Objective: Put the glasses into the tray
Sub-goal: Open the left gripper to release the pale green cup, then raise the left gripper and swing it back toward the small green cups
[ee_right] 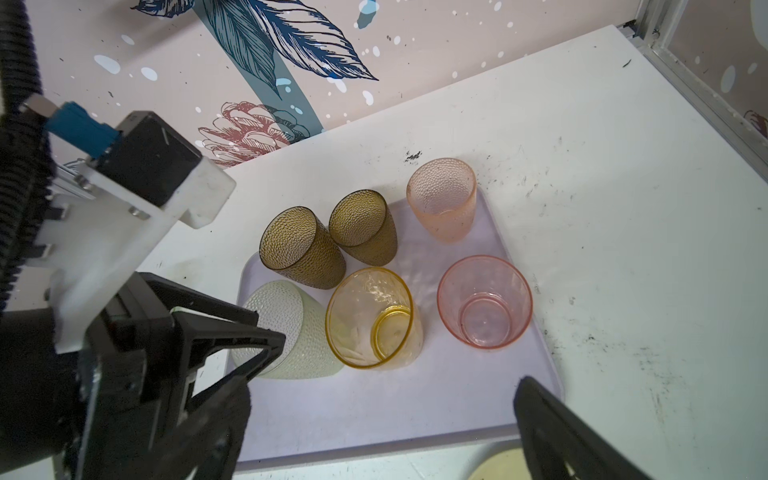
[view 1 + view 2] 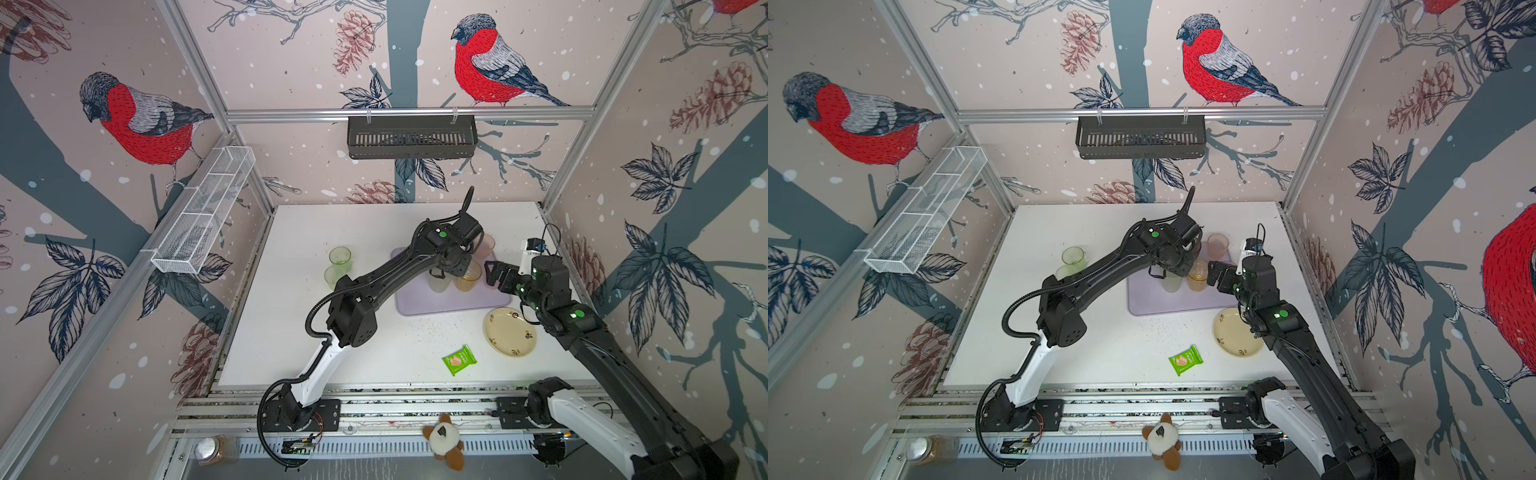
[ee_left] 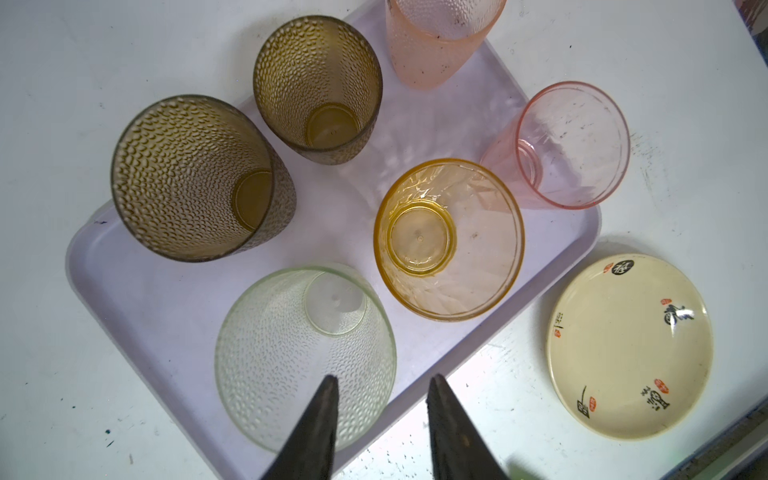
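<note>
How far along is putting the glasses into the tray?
Done: six tumblers stand on the tray: two brown, two pink, amber, frosted. In hand: nothing; left gripper open at the frosted one, right gripper open. Remaining: two green tumblers on the table.

Overhead pair, wrist close-ups, shared tray [image 3: 158,299]

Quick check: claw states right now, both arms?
Left claw: open over the frosted tumbler, not gripping it.
Right claw: open, holding nothing.
</note>
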Tool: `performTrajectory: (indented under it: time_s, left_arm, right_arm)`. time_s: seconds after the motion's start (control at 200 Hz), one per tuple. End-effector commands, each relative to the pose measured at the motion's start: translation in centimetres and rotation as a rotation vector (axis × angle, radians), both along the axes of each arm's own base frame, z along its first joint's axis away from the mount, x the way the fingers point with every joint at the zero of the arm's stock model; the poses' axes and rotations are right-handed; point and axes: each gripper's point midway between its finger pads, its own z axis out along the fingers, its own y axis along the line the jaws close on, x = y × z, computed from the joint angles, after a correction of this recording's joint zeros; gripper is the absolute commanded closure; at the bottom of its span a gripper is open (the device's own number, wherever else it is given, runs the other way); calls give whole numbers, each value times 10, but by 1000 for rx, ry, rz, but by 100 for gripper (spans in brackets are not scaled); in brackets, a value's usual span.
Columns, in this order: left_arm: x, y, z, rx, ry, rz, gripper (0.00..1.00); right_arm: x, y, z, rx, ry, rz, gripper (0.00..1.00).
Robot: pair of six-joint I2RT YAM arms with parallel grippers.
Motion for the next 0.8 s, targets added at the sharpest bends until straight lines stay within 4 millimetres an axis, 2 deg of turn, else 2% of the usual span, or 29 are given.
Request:
performTrajectory:
  time_s: [0.0,0.56,0.795]
  left_arm:
    - [-1,9,7,25,-13,25,61]
    - [9,36,32,71,-90,94,53]
    - [21,52,41,66,-98,119,52]
  right_arm:
    - [1,1,7,6,-24,7,1]
    - [6,9,13,5,-34,36,1]
    - [9,17,18,-20,-44,62,1]
